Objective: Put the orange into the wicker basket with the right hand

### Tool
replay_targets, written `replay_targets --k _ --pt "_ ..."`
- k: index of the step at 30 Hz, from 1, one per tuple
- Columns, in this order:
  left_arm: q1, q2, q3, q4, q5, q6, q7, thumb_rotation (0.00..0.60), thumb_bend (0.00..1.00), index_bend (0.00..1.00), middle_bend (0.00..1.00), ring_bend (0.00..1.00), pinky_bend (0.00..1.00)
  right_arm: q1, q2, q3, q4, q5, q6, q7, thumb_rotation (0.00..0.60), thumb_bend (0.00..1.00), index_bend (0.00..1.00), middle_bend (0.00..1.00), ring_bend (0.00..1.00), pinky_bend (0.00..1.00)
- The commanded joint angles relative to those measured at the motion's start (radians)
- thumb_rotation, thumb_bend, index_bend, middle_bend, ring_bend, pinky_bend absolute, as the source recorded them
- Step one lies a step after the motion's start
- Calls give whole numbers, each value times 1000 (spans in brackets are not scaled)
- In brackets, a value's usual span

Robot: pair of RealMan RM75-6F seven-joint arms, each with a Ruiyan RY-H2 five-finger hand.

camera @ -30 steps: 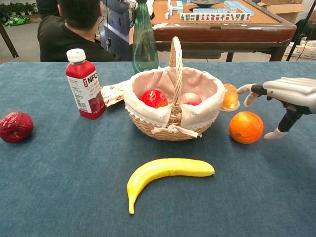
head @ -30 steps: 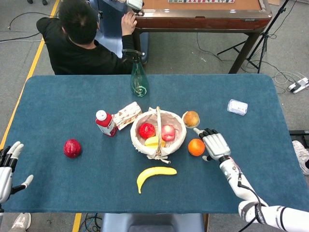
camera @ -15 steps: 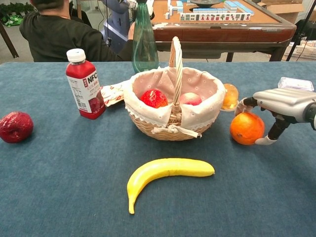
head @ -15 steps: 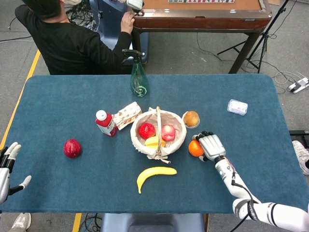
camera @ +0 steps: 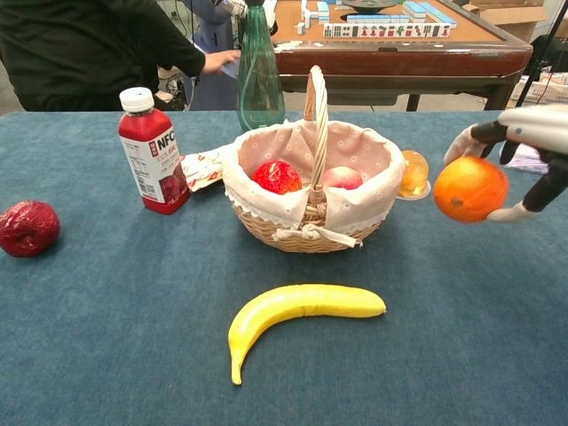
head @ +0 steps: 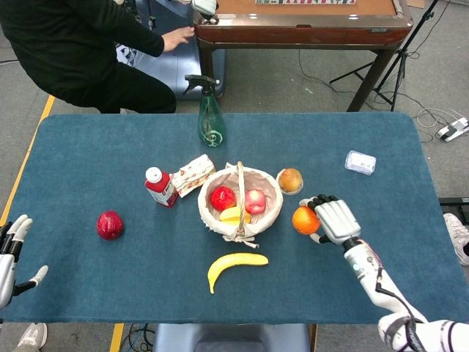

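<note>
My right hand (head: 335,221) (camera: 525,151) grips the orange (head: 305,220) (camera: 469,189) and holds it above the table, to the right of the wicker basket (head: 210,217) (camera: 275,229). The basket has a pale cloth lining and an upright handle, and it holds a red fruit (camera: 277,177), a pink one (camera: 342,178) and a yellow one (head: 233,215). My left hand (head: 10,254) hangs open off the table's near left corner, with nothing in it.
A banana (head: 235,265) (camera: 302,310) lies in front of the basket. A red juice bottle (camera: 151,161), a snack pack (head: 193,174), a green spray bottle (head: 210,116), a jelly cup (head: 290,180), a dark red fruit (head: 109,224) and a clear box (head: 360,162) stand around. A person (head: 80,44) moves behind the table.
My right hand closed around the orange and lifted it off the table. The person behind the table stood up and shifted left.
</note>
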Motion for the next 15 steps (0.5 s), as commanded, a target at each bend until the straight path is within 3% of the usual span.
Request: replay_targets --k 1,9,15 --pt "-4 -3 1 -4 8 -4 9 600 246 39 0 0 40 -22 77 24 -81 -48 55 37 600 249 369 382 223 319" --pt "-3 -6 2 -12 18 4 14 600 246 40 0 0 40 57 65 83 -134 32 1 0 600 250 362 341 223 320" --pt "5 -1 3 -10 17 15 4 600 246 39 0 0 40 137 -2 102 -126 134 -34 -97 600 249 221 254 223 319"
